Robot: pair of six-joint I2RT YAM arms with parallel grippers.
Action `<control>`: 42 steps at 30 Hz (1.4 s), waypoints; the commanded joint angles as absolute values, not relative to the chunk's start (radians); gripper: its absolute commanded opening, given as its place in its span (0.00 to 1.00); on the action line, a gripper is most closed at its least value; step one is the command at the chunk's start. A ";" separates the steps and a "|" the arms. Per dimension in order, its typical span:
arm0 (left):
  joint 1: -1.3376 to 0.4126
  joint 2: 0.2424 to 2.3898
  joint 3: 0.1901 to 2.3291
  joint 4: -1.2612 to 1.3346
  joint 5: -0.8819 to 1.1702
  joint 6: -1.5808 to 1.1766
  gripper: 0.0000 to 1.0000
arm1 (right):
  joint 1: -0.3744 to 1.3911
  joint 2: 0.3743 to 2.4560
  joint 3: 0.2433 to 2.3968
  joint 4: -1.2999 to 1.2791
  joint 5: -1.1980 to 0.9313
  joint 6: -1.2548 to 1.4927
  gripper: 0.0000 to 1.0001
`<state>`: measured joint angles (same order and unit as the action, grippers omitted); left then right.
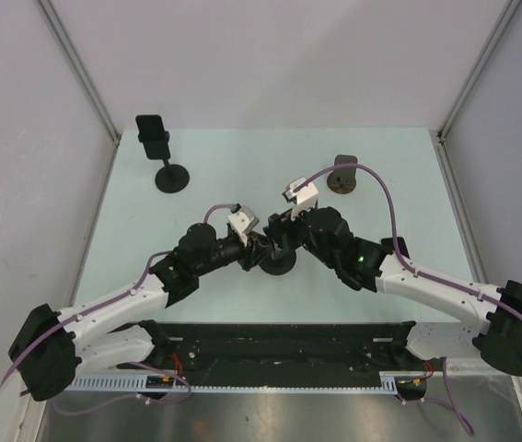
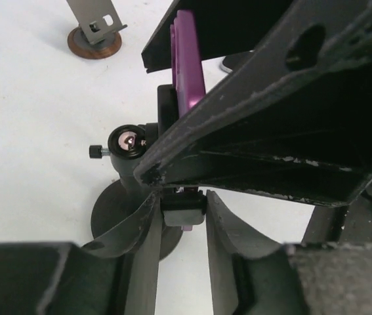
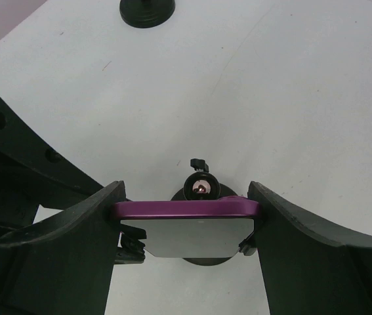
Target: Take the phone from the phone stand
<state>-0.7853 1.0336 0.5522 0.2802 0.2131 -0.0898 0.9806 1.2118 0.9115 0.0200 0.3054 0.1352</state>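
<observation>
A purple phone (image 3: pixel 186 209) with a grey screen sits in a black phone stand (image 1: pixel 277 265) at the table's middle. My right gripper (image 3: pixel 186 205) is shut on the phone, one finger on each long edge. The stand's knob (image 3: pixel 200 187) and round base show behind and below it. My left gripper (image 2: pixel 180 205) is closing on the stand's lower clamp (image 2: pixel 184 210), one finger on each side of it. In the left wrist view the phone (image 2: pixel 187 65) rises edge-on above, with the right gripper's finger (image 2: pixel 290 98) across it. In the top view both grippers meet over the stand, left (image 1: pixel 259 243) and right (image 1: pixel 281 232).
A second black stand (image 1: pixel 162 152) with a holder on top is at the back left; its base shows in the right wrist view (image 3: pixel 147 10). A grey stand on a brown round base (image 1: pixel 342 175) is at the back right, also in the left wrist view (image 2: pixel 94 33). Enclosure walls surround the table.
</observation>
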 commanded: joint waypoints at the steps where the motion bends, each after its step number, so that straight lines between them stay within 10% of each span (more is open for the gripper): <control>1: -0.781 1.029 0.542 0.331 0.209 -0.086 0.22 | 0.986 1.181 0.911 0.058 0.322 0.141 0.00; 3: -0.781 1.020 0.532 0.331 0.195 -0.083 0.01 | 0.983 1.172 0.911 0.051 0.319 0.133 0.00; 33: -0.707 0.986 0.508 0.321 0.348 -0.110 0.00 | 0.727 1.080 0.905 -0.109 -0.229 -0.009 0.00; 42: -0.807 0.940 0.491 0.319 0.258 -0.098 0.77 | 0.845 1.071 0.905 -0.052 0.070 0.047 0.00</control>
